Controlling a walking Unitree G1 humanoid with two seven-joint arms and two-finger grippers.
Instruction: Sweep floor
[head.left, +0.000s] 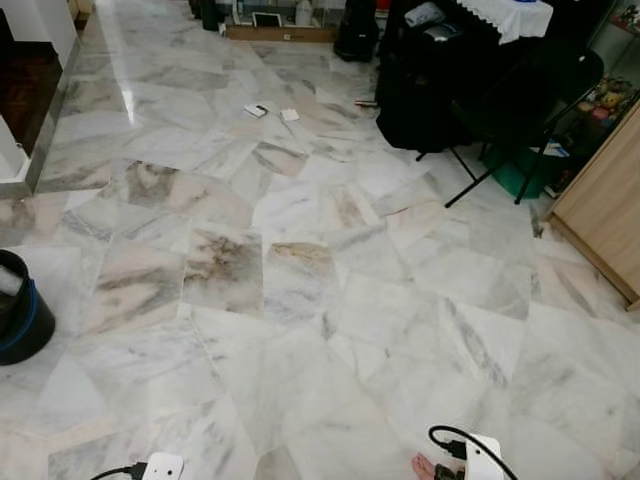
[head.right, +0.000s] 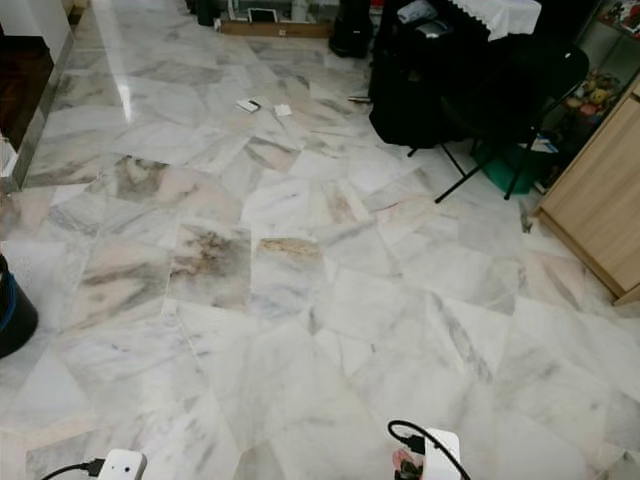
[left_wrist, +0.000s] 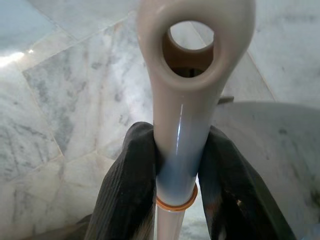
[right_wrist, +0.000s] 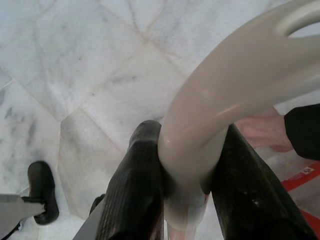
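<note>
both grippers were clamped on handles, operator. your left gripper (left_wrist: 177, 172) had its two black fingers (left_wrist: 127, 190) pressed tight around a pale beige handle (left_wrist: 192, 75) with a round hanging hole at its end and an orange ring just below the grip. your right gripper (right_wrist: 187, 172) held a second curved beige handle (right_wrist: 240, 80) the same way, fingers closed hard against both sides. which handle belonged to the broom and which to a dustpan you could not tell from these views; neither head nor bristles could be made out.

as for progress, you had the tools in hand but the sweeping looked barely begun, in my judgement. the marble floor (head.left: 300, 300) stretched ahead, glossy and mostly clean-looking, yet a few small scraps of litter (head.left: 256, 110) lay far out near the black covered furniture (head.left: 440, 80), well apart from you. a folding chair (head.left: 530, 110) stood beside it, and a dark bin (head.left: 20, 310) sat at the left edge. those scraps were what remained to be gathered.

the handles looked smooth and shiny, so you should have expected them to twist in the grip under load.
</note>
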